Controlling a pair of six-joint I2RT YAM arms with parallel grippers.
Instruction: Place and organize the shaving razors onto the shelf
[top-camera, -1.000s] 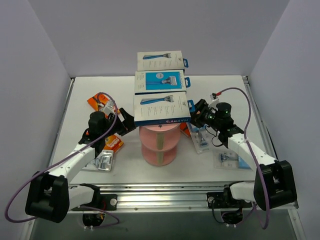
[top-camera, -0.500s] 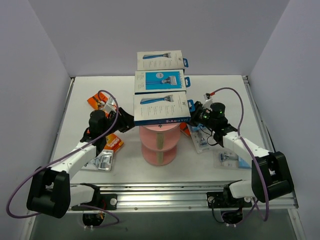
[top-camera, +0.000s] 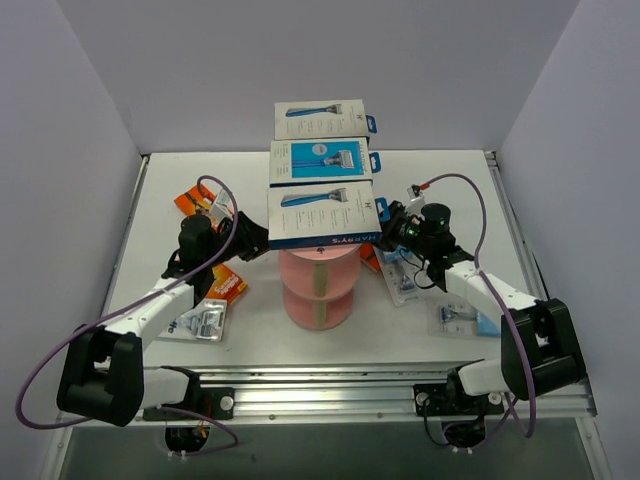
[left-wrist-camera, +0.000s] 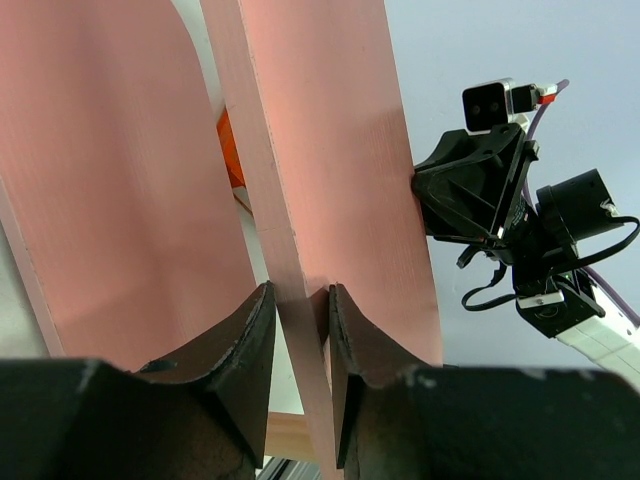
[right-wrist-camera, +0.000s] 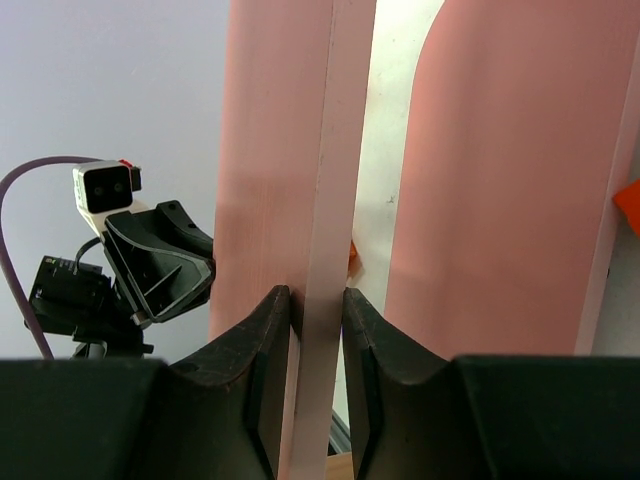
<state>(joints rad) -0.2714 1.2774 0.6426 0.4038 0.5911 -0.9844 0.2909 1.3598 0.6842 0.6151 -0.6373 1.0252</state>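
Razor boxes (top-camera: 320, 162) sit in a row atop the shelf (top-camera: 318, 278), mid-desk. Left fingers (left-wrist-camera: 255, 340) and right fingers (right-wrist-camera: 272, 340) clamp its middle tier from opposite sides; move both evenly, level, or boxes slide.

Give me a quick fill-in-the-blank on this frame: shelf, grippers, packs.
1. The shelf carries ___ white-and-blue boxes.
2. The left gripper and right gripper each pinch the edge of the shelf's ___ tier.
3. The clear blister pack by the right arm lies on the ___.
4. The shelf's tiers are coloured ___.
Missing words: three; middle; table; pink.
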